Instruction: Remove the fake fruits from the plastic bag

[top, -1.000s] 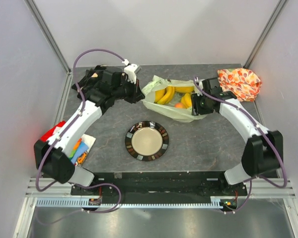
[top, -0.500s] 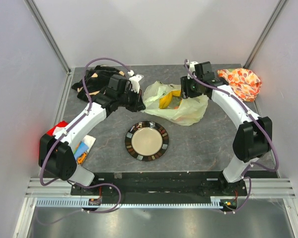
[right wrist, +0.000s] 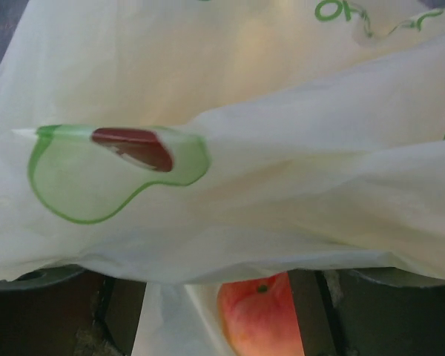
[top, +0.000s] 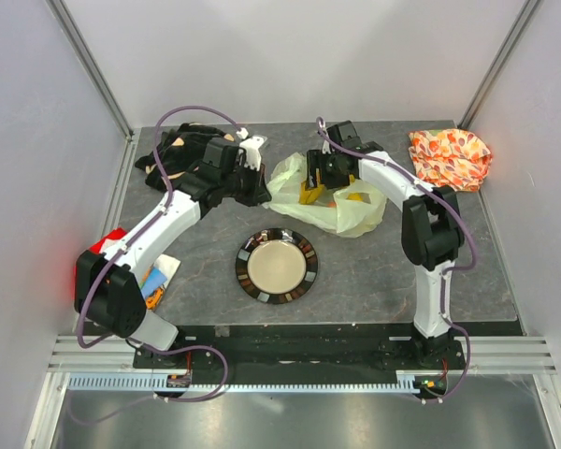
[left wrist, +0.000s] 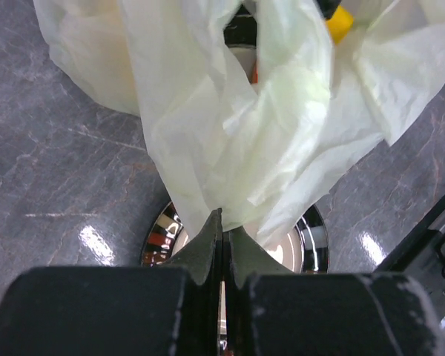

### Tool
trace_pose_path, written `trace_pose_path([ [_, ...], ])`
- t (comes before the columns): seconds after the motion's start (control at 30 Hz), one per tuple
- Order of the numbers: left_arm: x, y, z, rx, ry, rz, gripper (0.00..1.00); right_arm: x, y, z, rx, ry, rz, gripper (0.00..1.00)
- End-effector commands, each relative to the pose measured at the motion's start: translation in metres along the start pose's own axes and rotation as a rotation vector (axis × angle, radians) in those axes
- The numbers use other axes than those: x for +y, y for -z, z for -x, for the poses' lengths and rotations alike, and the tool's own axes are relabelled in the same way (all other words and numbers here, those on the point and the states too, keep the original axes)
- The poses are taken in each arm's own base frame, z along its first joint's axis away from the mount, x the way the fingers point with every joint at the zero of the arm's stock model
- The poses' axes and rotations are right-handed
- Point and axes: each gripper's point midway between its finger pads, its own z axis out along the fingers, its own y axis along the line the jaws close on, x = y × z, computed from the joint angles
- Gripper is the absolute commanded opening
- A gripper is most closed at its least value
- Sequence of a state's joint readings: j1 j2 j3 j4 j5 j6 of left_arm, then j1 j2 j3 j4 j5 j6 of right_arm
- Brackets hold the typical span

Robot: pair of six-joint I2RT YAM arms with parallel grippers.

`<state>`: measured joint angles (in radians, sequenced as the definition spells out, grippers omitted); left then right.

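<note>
You have the left gripper (left wrist: pixel 221 219), just past the plate's (top: pixel 277 265) far-left rim, clamped flat on a fold of the plastic bag (top: pixel 329 210), which lies slumped just beyond the plate with yellow fake fruits (top: pixel 310 194) showing inside, while the right gripper (top: pixel 318 180), beyond the plate's far-right rim, gapes wide around a film-draped peach (right wrist: pixel 258 319).

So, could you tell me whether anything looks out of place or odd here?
Nothing is spilled or broken. The plastic bag is bunched up, its edge pinched in the left gripper, and it drapes over the right gripper, so that camera sees only a peach beneath the film.
</note>
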<state>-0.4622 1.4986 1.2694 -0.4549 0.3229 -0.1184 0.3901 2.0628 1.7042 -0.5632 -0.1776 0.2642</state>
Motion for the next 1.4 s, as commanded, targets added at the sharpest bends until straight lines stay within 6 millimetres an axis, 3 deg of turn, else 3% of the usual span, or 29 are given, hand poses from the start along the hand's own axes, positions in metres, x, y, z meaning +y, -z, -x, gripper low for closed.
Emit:
trace_pose_path([
  [0.0,-0.004,-0.001,0.031,-0.072,0.037,-0.019,0.01,0.003,-0.005,0.04,-0.094,-0.11,-0.031,0.77],
  [0.17,-0.006,-0.006,0.029,-0.06,0.056,-0.038,0.02,-0.002,-0.042,0.046,-0.085,-0.137,-0.06,0.77],
  [0.2,-0.007,-0.007,0.029,-0.057,0.056,-0.04,0.02,-0.012,-0.055,0.039,-0.07,-0.139,-0.105,0.74],
  [0.23,-0.006,-0.007,0.029,-0.058,0.059,-0.038,0.02,-0.017,-0.057,0.04,-0.07,-0.136,-0.124,0.7],
  [0.27,-0.006,-0.009,0.031,-0.059,0.059,-0.036,0.02,-0.022,-0.059,0.036,-0.055,-0.134,-0.145,0.58],
  [0.3,-0.005,-0.01,0.032,-0.06,0.061,-0.032,0.01,-0.025,-0.061,0.032,-0.043,-0.126,-0.156,0.53],
  [0.43,-0.003,-0.016,0.039,-0.07,0.064,-0.034,0.02,-0.042,-0.041,0.025,-0.011,-0.118,-0.15,0.37],
  [0.47,-0.003,-0.017,0.04,-0.073,0.069,-0.034,0.02,-0.044,-0.036,0.026,-0.012,-0.113,-0.143,0.27],
  [0.57,-0.004,-0.021,0.046,-0.083,0.072,-0.039,0.02,-0.045,-0.006,0.037,-0.039,-0.077,-0.114,0.12],
  [0.67,0.0,-0.028,0.056,-0.097,0.069,-0.031,0.02,-0.034,0.034,0.059,-0.096,0.007,-0.07,0.08],
  [0.7,-0.002,-0.027,0.067,-0.118,0.063,-0.035,0.02,-0.026,0.056,0.069,-0.135,0.038,-0.053,0.07],
  [0.83,-0.002,-0.043,0.082,-0.124,0.069,-0.055,0.02,-0.015,0.108,0.074,-0.167,0.12,-0.043,0.02],
  [0.87,-0.005,-0.042,0.093,-0.145,0.063,-0.066,0.02,-0.013,0.118,0.073,-0.175,0.131,-0.042,0.02],
  [0.9,-0.006,-0.044,0.097,-0.15,0.061,-0.072,0.02,-0.008,0.142,0.078,-0.218,0.152,-0.038,0.01],
  [0.97,-0.008,-0.045,0.108,-0.167,0.054,-0.084,0.02,-0.005,0.157,0.071,-0.228,0.166,-0.031,0.01],
  [1.07,-0.007,-0.043,0.12,-0.195,0.033,-0.074,0.21,-0.002,0.195,0.068,-0.284,0.19,-0.054,0.01],
  [1.23,-0.01,-0.036,0.141,-0.242,0.017,-0.084,0.43,-0.024,0.228,0.062,-0.328,0.27,-0.198,0.0],
  [1.3,-0.017,-0.024,0.152,-0.275,0.004,-0.094,0.56,-0.018,0.245,0.067,-0.376,0.301,-0.186,0.0],
  [1.37,-0.021,-0.011,0.157,-0.294,-0.007,-0.115,0.66,0.013,0.261,0.072,-0.445,0.369,-0.048,0.0],
])
